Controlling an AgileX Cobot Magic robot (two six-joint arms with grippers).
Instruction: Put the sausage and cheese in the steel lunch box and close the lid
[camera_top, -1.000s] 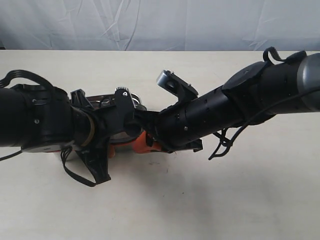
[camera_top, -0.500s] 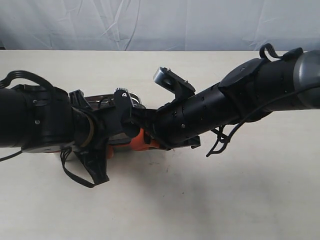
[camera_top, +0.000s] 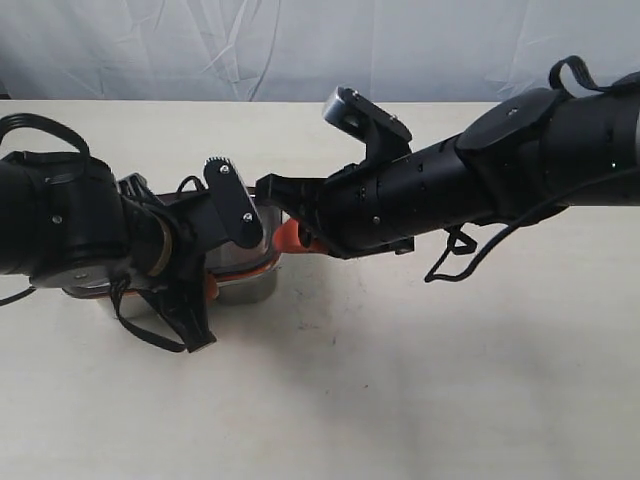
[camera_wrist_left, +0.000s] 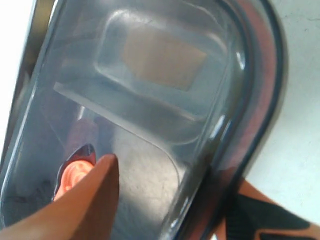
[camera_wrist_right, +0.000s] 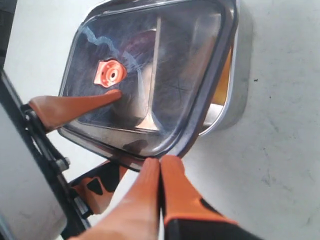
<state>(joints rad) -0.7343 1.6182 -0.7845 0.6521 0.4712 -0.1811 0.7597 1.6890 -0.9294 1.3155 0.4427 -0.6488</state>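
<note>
The left claw (camera_wrist_right: 120, 130) is half open at the dark lid's edge, one finger lying flat on top just beside the orange valve (camera_wrist_right: 110, 74) and the other under the rim. The right claw (camera_wrist_right: 160, 162) is fully closed and empty, its tips held clear above the nearest part of the lid's rim. Beyond both claws the lid sits askew over the steel lunch box (camera_wrist_right: 241, 85) on the worktop (camera_wrist_right: 280, 150), with the box's far side uncovered; what lies inside is too blurred to name.
</note>
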